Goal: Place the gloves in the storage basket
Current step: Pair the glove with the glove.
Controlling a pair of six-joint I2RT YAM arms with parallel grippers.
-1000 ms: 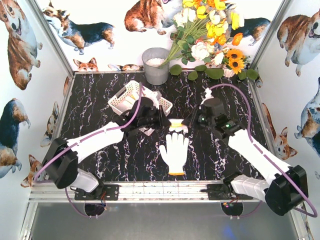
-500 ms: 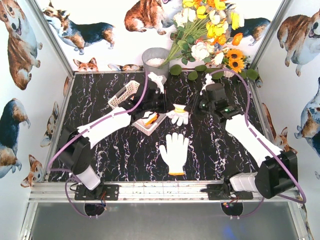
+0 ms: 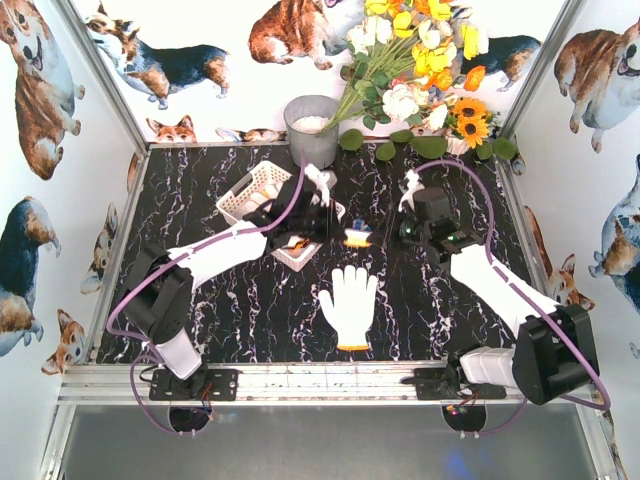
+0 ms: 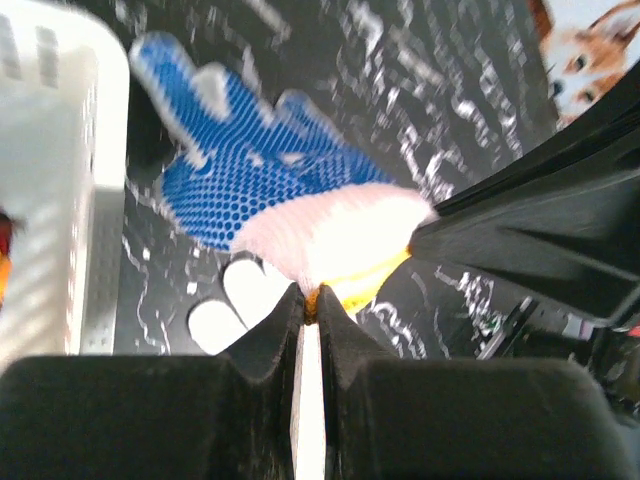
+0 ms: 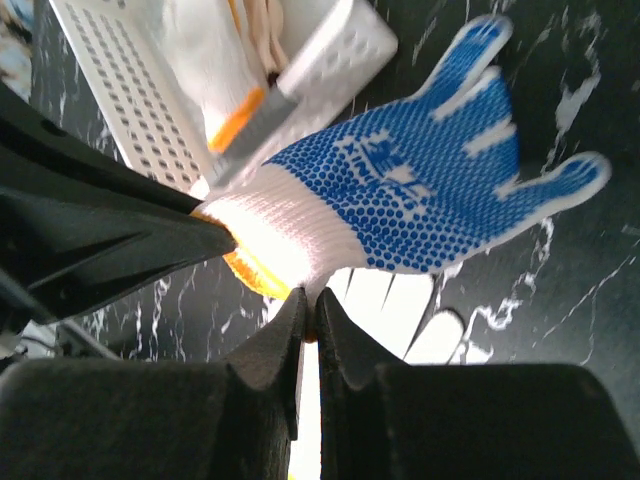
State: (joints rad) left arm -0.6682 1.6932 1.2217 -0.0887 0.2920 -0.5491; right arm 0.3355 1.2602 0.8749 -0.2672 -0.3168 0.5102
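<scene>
blue-dotted glove (image 4: 265,185): fingers motion-blurred, upper left, left wrist view
storage basket (image 4: 50,200): blurred, cut by left edge, same view
white glove (image 5: 440,338): mostly hidden behind gripper, lower centre, right wrist view

The blue-dotted glove (image 5: 400,210) is white knit cloth with a rubbery-looking blue dot print across the palm, plus a yellow-orange knit cuff. The plain white glove (image 3: 349,305) is matt knit too. The storage basket (image 5: 110,100) is smooth white plastic, the bucket (image 3: 312,140) looks like dull grey metal, and the tabletop (image 3: 420,320) has a slightly shiny black marble look.
</scene>
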